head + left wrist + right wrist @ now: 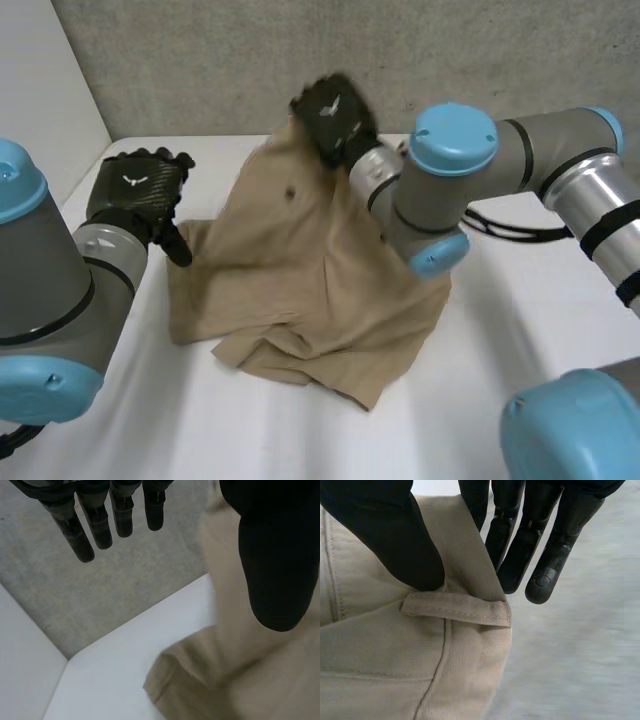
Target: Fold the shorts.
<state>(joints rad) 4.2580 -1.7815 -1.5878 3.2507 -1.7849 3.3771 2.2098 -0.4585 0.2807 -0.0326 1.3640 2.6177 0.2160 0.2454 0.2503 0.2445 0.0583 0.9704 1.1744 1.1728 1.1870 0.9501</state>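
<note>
The white table (520, 330), backed by a grey wall (200, 60), bears the tan shorts (300, 290) heaped mid-frame, one side held up toward top centre. The cloth looks soft and light (likely to sag), so it seems best held at its firmer waistband (465, 565), which the right hand (335, 112) pinches. The left hand (135, 188), centre left, hangs straight-fingered and empty.

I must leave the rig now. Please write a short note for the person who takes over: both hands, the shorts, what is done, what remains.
Right hand: thumb and fingers pinch the shorts at the waistband, beside a belt loop, holding that part above the table.
Left hand: open, beside the shorts' edge, holding nothing.
Shorts: the rest lies crumpled on the table.
Done: no finished fold yet.
Left: lay flat, then fold.
</note>
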